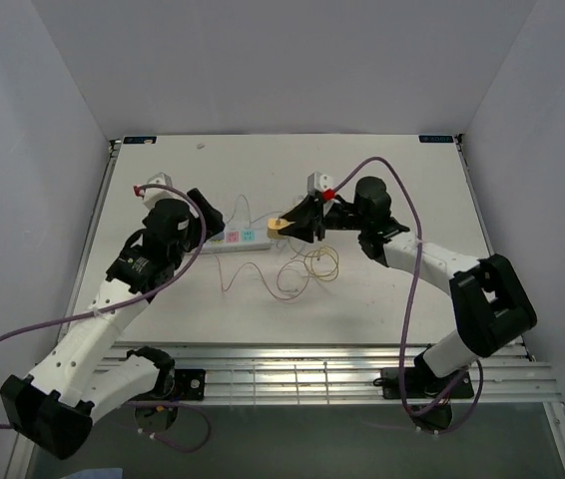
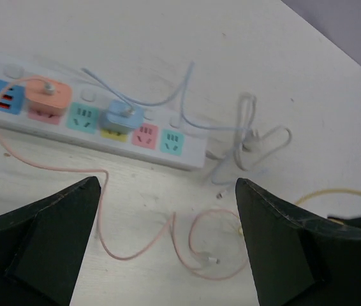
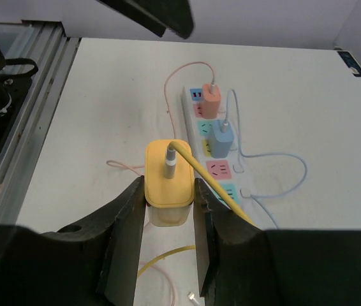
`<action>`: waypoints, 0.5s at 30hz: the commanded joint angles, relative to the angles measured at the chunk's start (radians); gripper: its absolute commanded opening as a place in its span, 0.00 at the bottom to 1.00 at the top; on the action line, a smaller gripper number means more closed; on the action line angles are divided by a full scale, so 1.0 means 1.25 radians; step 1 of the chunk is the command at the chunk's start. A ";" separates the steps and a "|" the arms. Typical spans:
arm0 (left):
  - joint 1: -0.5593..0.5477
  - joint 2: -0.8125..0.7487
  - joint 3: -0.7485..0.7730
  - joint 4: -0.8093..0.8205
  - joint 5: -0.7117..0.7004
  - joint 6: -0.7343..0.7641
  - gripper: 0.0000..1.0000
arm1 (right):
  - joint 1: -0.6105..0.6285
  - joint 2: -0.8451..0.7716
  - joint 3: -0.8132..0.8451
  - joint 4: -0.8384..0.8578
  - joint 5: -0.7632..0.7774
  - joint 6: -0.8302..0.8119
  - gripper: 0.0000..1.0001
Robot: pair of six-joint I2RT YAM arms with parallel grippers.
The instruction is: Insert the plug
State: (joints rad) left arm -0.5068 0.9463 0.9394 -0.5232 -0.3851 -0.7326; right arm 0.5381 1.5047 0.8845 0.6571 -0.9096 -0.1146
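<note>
Top external: high, back of near edge, tilted down-forward; far; whole surface in frame. Left wrist: near, steep downward past left pincer, across power strip. Right wrist: near, lower, facing along strip from its end, yellow plug filling foreground. Strip shared by all three.

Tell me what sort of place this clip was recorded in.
Most likely a robot lab test cell, not a home: a white table boxed in by plain white walls, aluminium rails at its near edge, and a staged power strip with the right hand gripping a yellow plug.
</note>
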 commanded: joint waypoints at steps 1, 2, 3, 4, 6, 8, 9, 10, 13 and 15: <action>0.149 0.034 -0.024 -0.012 0.087 -0.085 0.98 | 0.048 0.092 0.092 0.030 -0.037 -0.141 0.08; 0.225 0.036 -0.034 0.006 0.155 -0.089 0.98 | 0.055 0.143 0.112 0.017 -0.026 -0.160 0.08; 0.261 0.037 -0.052 0.024 0.186 -0.094 0.98 | 0.063 0.169 0.134 0.000 -0.019 -0.174 0.08; 0.293 0.042 -0.061 0.055 0.215 -0.100 0.98 | 0.074 0.193 0.182 -0.024 -0.015 -0.215 0.08; 0.371 0.055 -0.078 0.080 0.270 -0.107 0.98 | 0.081 0.259 0.218 -0.037 -0.017 -0.219 0.08; 0.406 0.085 -0.084 0.093 0.291 -0.106 0.98 | 0.089 0.310 0.261 -0.037 -0.031 -0.233 0.08; 0.441 0.095 -0.089 0.103 0.324 -0.105 0.98 | 0.090 0.326 0.273 -0.038 -0.036 -0.242 0.08; 0.452 0.103 -0.097 0.121 0.346 -0.106 0.98 | 0.091 0.340 0.286 -0.043 -0.037 -0.251 0.08; 0.473 0.130 -0.110 0.152 0.368 -0.105 0.98 | 0.092 0.394 0.355 -0.105 -0.038 -0.281 0.08; 0.474 0.139 -0.110 0.160 0.365 -0.099 0.98 | 0.094 0.432 0.407 -0.180 -0.031 -0.334 0.08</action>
State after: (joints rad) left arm 0.0814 1.1206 0.8093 -0.3836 0.0002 -0.8555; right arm 0.6502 2.0155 1.2915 0.5194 -0.9363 -0.4213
